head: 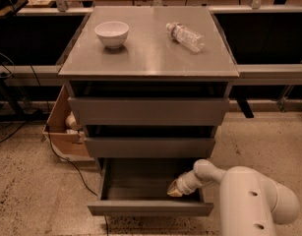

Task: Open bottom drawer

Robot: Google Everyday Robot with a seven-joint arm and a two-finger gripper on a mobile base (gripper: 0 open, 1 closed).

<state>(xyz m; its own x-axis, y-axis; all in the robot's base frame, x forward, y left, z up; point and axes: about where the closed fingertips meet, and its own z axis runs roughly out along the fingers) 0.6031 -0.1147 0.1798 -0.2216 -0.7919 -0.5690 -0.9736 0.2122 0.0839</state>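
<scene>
The gripper sits low inside the bottom drawer, right of centre and just behind the front panel; whether it is clasped on anything or merely resting there cannot be told. From it the white arm runs up and back to the right, over the drawer's right front corner, to the robot's bulky white body in the lower right. The drawer itself is the lowest of three and is pulled well out, its grey box-like inside showing bare, so the task looks nearly or wholly done. It should handle as a stiff, fairly light box on slides that moves only straight out. The flat front has no handle and its matte face would give little purchase, so the upper lip of the front panel or the side wall near the front seems the place to hook or pinch, with the pull kept square to avoid binding. Above it the middle drawer and top drawer stand only slightly forward. On the cabinet top a white bowl sits at left and a clear bottle lies on its side at right, well apart. A cardboard box rests on the floor to the cabinet's left.
</scene>
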